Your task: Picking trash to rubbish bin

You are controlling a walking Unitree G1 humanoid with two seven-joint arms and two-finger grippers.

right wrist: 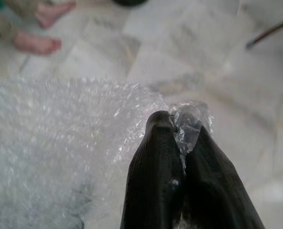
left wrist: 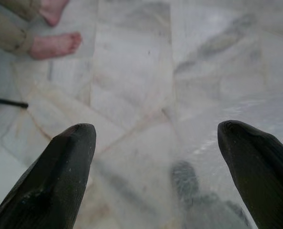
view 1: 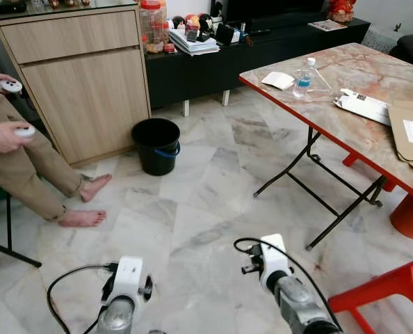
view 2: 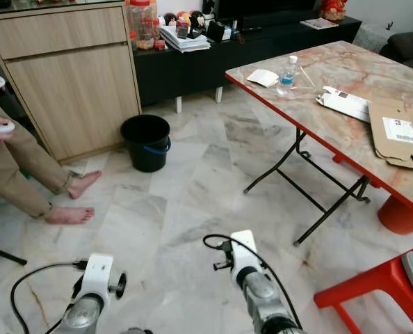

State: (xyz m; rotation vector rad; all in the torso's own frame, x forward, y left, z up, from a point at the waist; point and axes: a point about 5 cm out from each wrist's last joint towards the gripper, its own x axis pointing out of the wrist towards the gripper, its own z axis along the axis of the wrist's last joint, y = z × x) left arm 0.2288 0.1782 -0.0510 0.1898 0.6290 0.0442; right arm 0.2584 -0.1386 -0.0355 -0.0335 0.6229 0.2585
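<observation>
1. The right gripper (right wrist: 184, 138) points down toward the marble floor (view 1: 213, 188), its two black fingers pressed together on a crumpled edge of clear bubble wrap (right wrist: 60, 143); the sheet spreads out beside the fingers, knobbly and translucent.
2. The left gripper (left wrist: 156, 143) is held low over the same floor with its two fingers spread wide apart and nothing between them; a hazy clear film lies under one finger.
3. In the head views both silver arms reach forward at the near edge, each with a white wrist housing and a looping black cable.
4. One round black rubbish bin (view 1: 156, 145) with a blue handle stands on the floor far left of centre, just in front of a wooden cabinet (view 1: 81, 83).
5. At right is a folding surface (view 1: 345, 83) with a marble-pattern top, red edge and black legs. It carries one plastic bottle (view 1: 304, 76), one white napkin (view 1: 278, 80), one white packet (view 1: 363, 106) and one flattened cardboard piece (view 1: 409, 132).
6. At far left sits a person (view 1: 26, 160), barefoot, with a white controller in each hand.
7. One red stool stands near right.
</observation>
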